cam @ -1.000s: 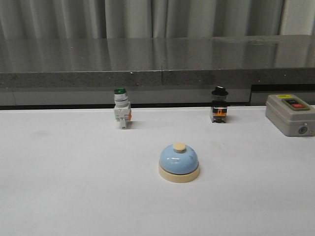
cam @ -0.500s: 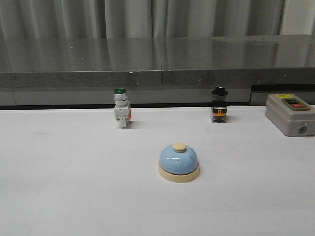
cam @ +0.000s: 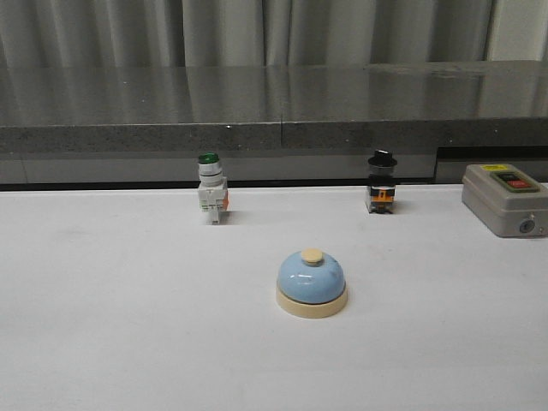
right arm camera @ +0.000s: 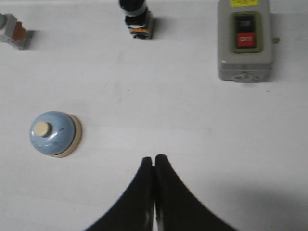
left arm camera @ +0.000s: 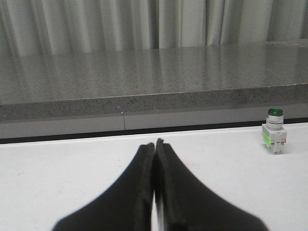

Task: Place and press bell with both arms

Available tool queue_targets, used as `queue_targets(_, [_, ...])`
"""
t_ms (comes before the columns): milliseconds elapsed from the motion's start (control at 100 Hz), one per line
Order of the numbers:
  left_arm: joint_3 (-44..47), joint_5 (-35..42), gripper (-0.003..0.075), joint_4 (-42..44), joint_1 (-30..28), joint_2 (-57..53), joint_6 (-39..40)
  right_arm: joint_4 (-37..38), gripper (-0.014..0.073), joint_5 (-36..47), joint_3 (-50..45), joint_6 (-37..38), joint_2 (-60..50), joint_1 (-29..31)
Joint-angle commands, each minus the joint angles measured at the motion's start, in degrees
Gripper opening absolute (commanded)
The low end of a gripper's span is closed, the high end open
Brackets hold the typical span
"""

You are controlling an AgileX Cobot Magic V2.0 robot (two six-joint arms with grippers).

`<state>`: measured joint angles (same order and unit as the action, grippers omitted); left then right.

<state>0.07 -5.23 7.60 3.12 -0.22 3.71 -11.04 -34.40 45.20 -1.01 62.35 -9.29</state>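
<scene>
Change: only right claw moved since the earlier frames
Bell (cam: 312, 283): mid table (cam: 111, 325), upright, untouched
Handling: rigid, glossy dome looks slippery; grip cream base
Left claw (left arm camera: 154, 147): fingers together, empty
Right claw (right arm camera: 153, 161): together, empty, high above table
Behind: green-capped switch (cam: 211, 188)

We see neither arm in the front view. In the left wrist view, the left end effector (left arm camera: 154, 144) has its two black fingers pressed together, tips touching, nothing between them. In the right wrist view, the right end effector (right arm camera: 153, 159) is likewise closed, fingers meeting along a thin seam and empty, looking steeply down.
</scene>
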Motion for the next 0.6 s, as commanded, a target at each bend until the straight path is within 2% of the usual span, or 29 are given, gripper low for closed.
queue_targets(0, [2.35, 4.73, -0.0020, -0.31, -0.01, -1.58, 0.33, -0.79, -0.0060, 3.66, 3.77, -0.90, 3.04, -2.94])
queue_targets(330, [2.35, 4.73, -0.0020, -0.31, -0.01, -1.58, 0.33, -0.79, -0.0060, 3.98, 12.56, -0.90, 20.95, -14.20])
queue_targets(590, [2.35, 4.73, -0.0020, -0.31, -0.01, -1.58, 0.33, -0.79, -0.0060, 3.92, 19.48, -0.90, 31.76, -20.17])
